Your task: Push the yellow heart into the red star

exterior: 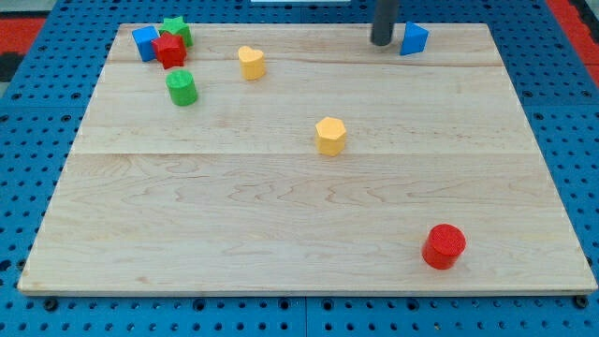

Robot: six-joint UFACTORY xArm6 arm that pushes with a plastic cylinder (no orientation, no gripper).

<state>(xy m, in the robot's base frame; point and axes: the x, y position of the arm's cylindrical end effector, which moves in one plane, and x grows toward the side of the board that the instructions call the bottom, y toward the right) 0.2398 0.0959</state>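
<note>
The yellow heart (251,62) lies near the view's top, left of centre. The red star (169,50) lies to its left at the top left, touching a blue cube (145,42) and a green star (175,31). My tip (381,42) is at the view's top, right of centre, well to the right of the yellow heart and just left of a blue triangular block (413,38).
A green cylinder (182,88) sits below the red star. A yellow hexagon (330,136) lies near the board's middle. A red cylinder (444,246) stands at the bottom right. The wooden board (234,234) lies on a blue pegboard.
</note>
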